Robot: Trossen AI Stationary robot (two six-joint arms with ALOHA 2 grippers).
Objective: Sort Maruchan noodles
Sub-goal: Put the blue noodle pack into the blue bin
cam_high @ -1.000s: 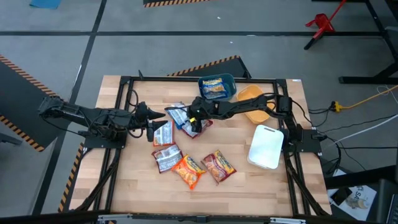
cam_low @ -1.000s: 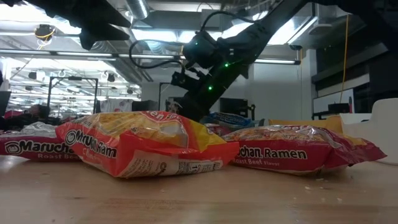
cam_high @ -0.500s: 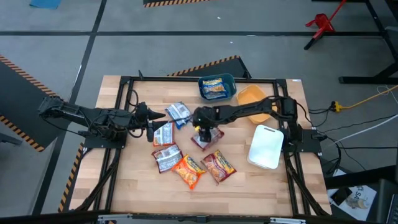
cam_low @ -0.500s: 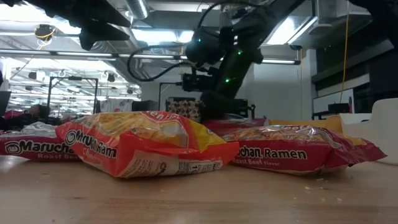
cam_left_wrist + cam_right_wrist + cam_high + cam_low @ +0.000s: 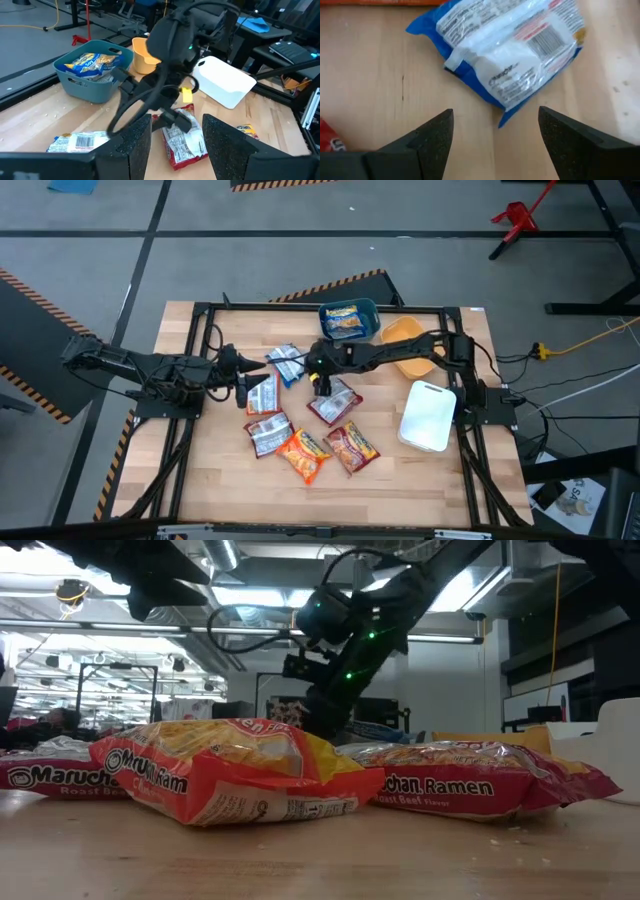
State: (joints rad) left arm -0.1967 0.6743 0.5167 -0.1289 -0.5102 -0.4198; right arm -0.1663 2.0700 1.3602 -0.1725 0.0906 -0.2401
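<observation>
Between the right gripper's [image 5: 492,145] black fingers lies a blue packet [image 5: 507,50], back up, white with a red stripe and black barcode. Between the left gripper's [image 5: 172,145] black fingers shows a red packet [image 5: 185,142] with a silvery back. Beyond it stand a teal bin [image 5: 87,75], an orange bin [image 5: 142,54] and a white bin [image 5: 225,80] on pale wood table [image 5: 30,122].

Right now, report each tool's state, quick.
Left tool: open, empty, waiting at the table's left.
Right tool: open, empty, above the blue noodle packet.
</observation>
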